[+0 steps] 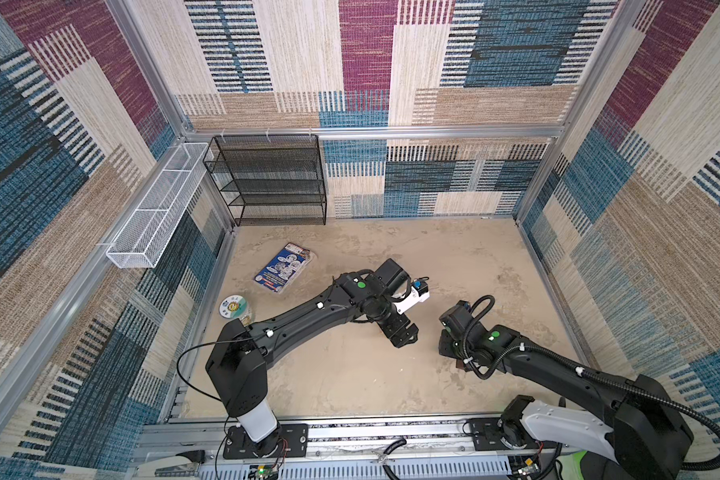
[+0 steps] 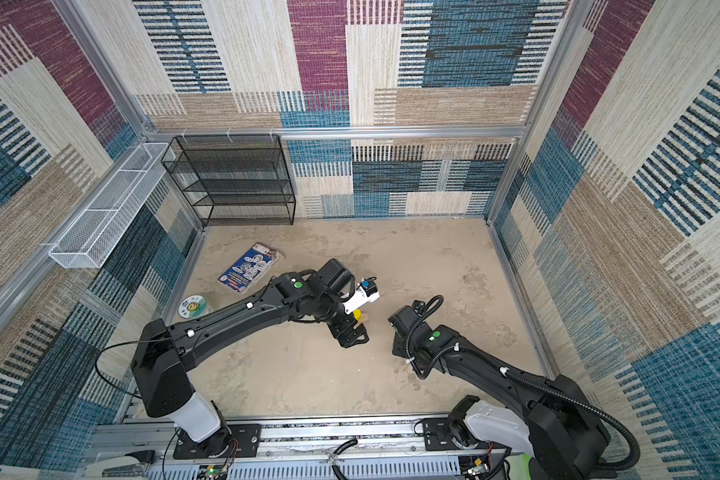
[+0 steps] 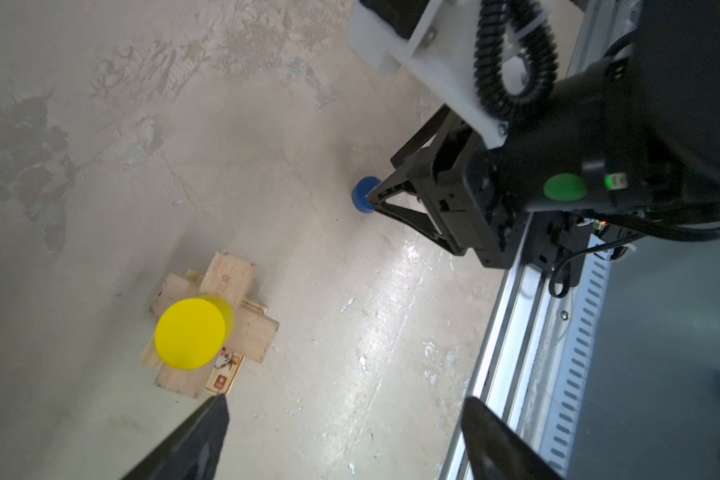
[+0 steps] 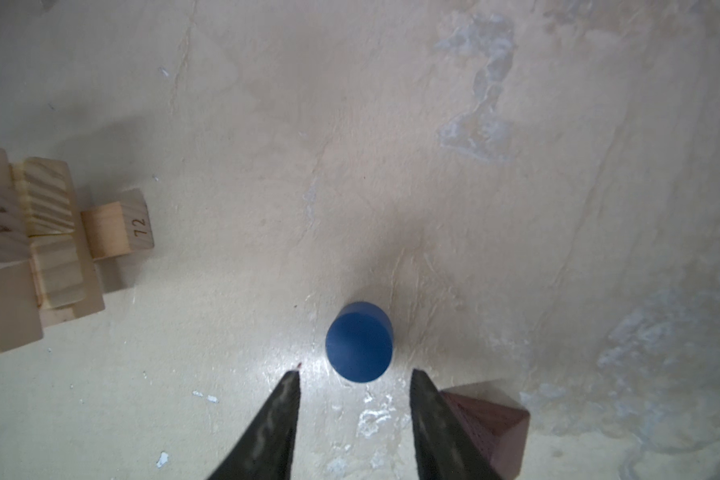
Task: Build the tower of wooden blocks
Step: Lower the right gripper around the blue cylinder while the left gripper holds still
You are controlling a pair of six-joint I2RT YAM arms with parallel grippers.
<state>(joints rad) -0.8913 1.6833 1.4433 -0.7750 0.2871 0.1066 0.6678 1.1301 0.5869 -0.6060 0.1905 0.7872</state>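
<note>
The tower [image 3: 242,307] is a criss-cross stack of pale wood blocks with a yellow cylinder [image 3: 192,332] standing on top. A sliver of the cylinder [image 2: 357,316] shows under the left wrist in a top view. My left gripper [image 3: 346,415] hangs above the floor beside the tower, open wide with nothing between its fingers. My right gripper [image 4: 355,373] is open and points down at the floor. A blue disc [image 4: 358,340] stands just beyond its fingertips, not between them. A dark-brown house-shaped piece [image 4: 491,424] lies against the outside of one finger. The tower's bars [image 4: 38,249] sit off to one side.
A blue printed packet [image 1: 285,268] and a round labelled jar [image 1: 235,309] lie at the left of the floor. A black mesh shelf [image 1: 271,178] stands at the back left, with a white wire basket [image 1: 154,208] on the left wall. An aluminium rail [image 3: 516,332] runs along the front edge.
</note>
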